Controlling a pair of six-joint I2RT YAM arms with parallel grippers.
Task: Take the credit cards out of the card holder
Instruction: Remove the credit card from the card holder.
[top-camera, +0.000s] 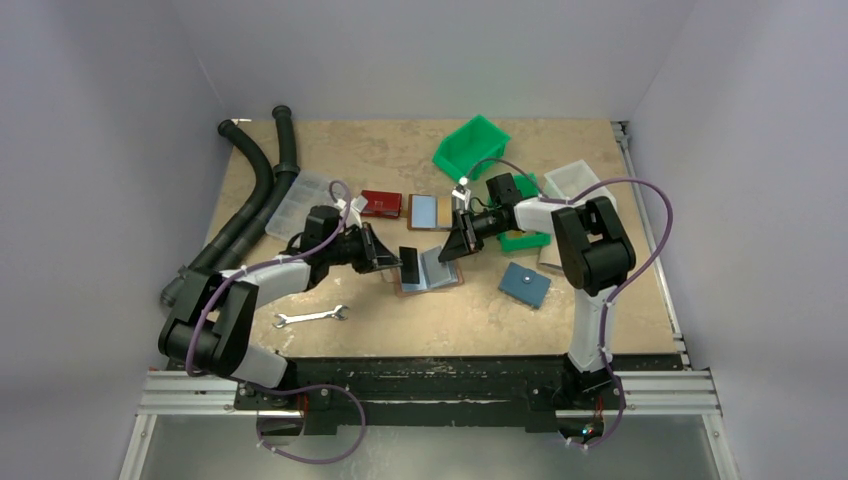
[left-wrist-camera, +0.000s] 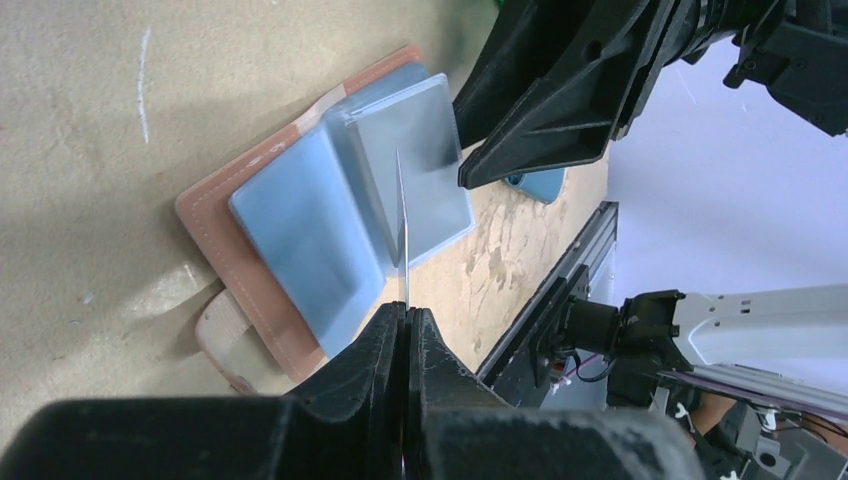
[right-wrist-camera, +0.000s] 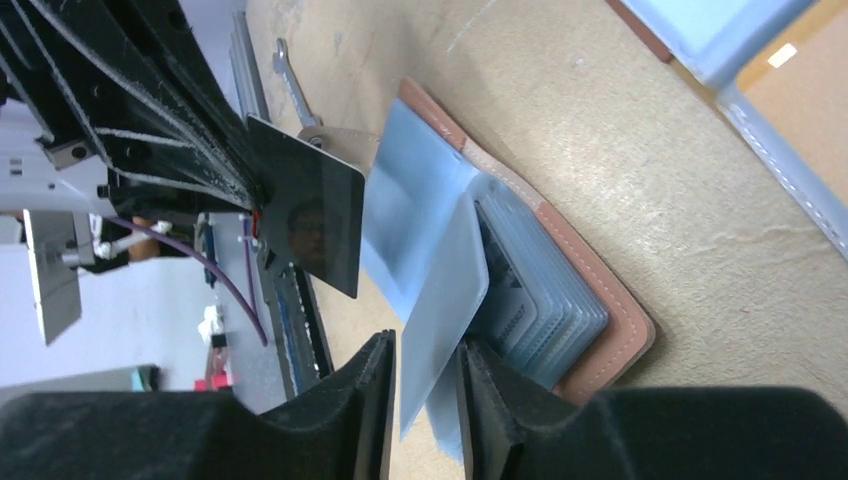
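The card holder (right-wrist-camera: 618, 312) lies open on the table (top-camera: 400, 150), between the two arms. It is a tan leather cover with a stitched edge. Inside it is a stack of pale blue, clear plastic sleeves (right-wrist-camera: 545, 320), thin and soft-looking. A light card with print on it (right-wrist-camera: 513, 308) sits in one of the sleeves of the stack.

The black card (right-wrist-camera: 310, 215) is out of the holder. It is held on edge above the holder's left half, with one end pinched in the closed left tool (left-wrist-camera: 405, 316). It is a thin, rigid rectangle with rounded corners, and it is glossy enough to mirror a face. From the left wrist it shows only as a fine line.

The right tool (right-wrist-camera: 428, 346) hangs over the holder's right half with its jaws a little apart. One loose sleeve leaf (right-wrist-camera: 435, 270) stands up between them. The gap looks wider than the leaf.

At the far side of the table stands a green plastic bin (top-camera: 470, 146); its inside cannot be made out. A second open card holder (top-camera: 430, 210), part blue and part tan, lies flat nearby beside a red wallet (top-camera: 381, 203). A blue square pouch (top-camera: 525, 284) lies to the right, and a metal wrench (top-camera: 311, 317) lies near the front edge.
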